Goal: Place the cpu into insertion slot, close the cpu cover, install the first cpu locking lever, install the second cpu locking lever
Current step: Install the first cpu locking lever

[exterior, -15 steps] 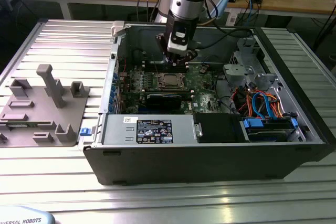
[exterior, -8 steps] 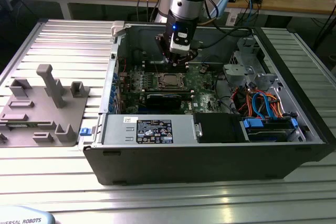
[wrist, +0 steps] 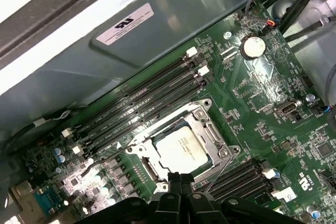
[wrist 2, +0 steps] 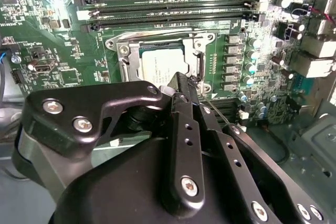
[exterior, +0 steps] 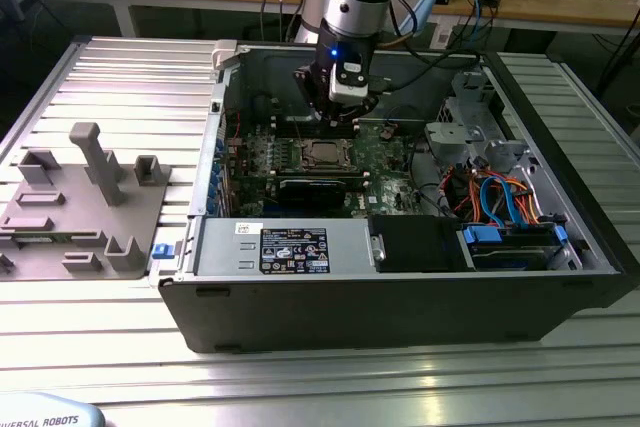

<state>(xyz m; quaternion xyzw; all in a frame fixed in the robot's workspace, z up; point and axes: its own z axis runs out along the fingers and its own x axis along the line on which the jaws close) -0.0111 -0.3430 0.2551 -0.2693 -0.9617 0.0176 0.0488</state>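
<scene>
Well off to the exterior view's left of the cpu, on the ribbed metal counter [exterior: 120,87], a grey moulded plastic fixture [exterior: 85,202] stands outside the open dark-grey computer case [exterior: 400,307]. The small flat square cpu [exterior: 322,154] with its silvery-grey metal top lies seated in its socket on the green motherboard [wrist: 252,93]. The thin square silver metal cpu cover [wrist: 209,126] looks laid flat around it, the chip showing through the cut-out. The black two-fingered end effector [wrist 2: 181,81] hangs just over the cpu's edge, its fingers pressed together with nothing seen between them. Just beside the cpu there, a thin silver wire locking lever [wrist: 219,170] angles away from the cover; I judge it not yet latched. The step in hand appears to be the first lever. Doing it well means the joined tip bearing on the wire itself, pressing it down and under its hook, never sliding onto the chip's top or the row of small grey board components [wrist 2: 231,61] near the cpu. Well apart, to the exterior view's right of the cpu, lie orange and blue cables [exterior: 495,192].
</scene>
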